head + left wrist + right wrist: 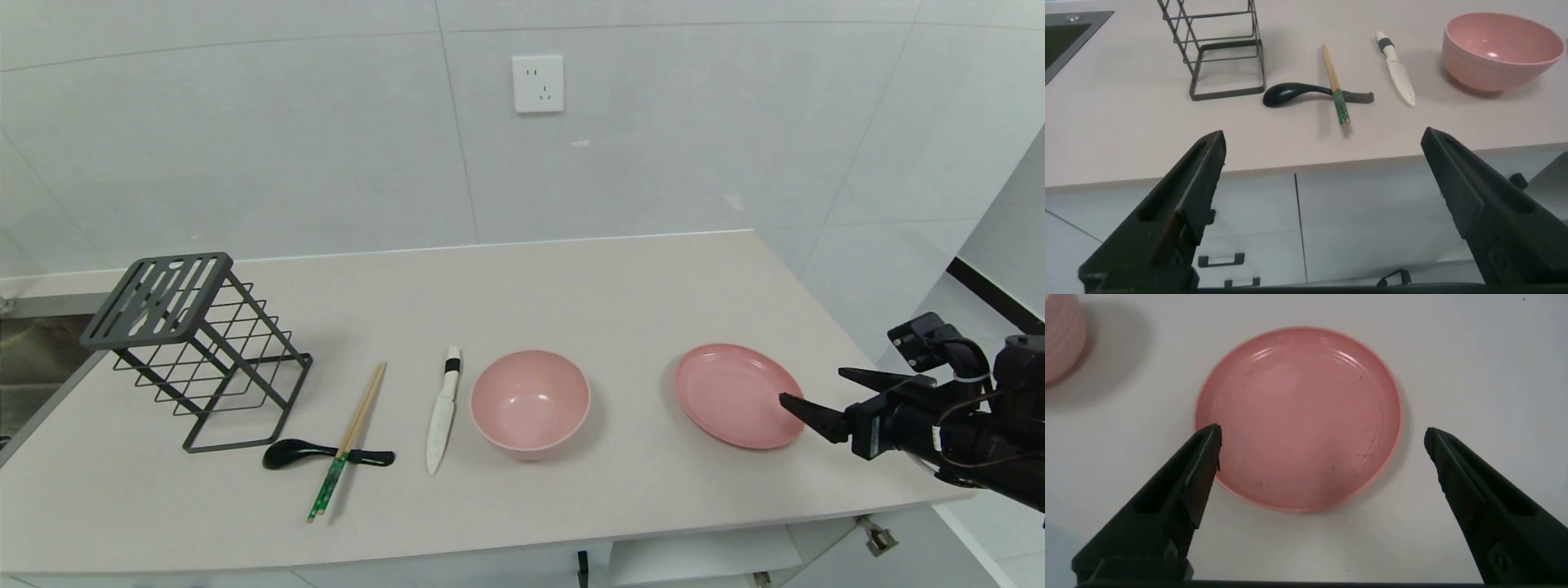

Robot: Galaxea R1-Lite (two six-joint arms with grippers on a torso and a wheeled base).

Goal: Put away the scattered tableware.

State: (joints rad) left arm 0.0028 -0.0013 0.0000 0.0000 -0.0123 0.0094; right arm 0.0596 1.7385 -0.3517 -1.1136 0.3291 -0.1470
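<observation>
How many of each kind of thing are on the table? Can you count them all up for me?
Pink bowl: 1
Pink plate: 1
White knife: 1
Black spoon: 1
Pair of chopsticks: 1
Wire rack: 1
Total: 6

Nothing legible here: no word, number, label or sign could be read on anything. Any marking on the green ends of the chopsticks [360, 412], lying to the left of the bowl [531, 402], was too small to make out. The wall socket [538, 83], up behind the bowl, showed no readable print.
</observation>
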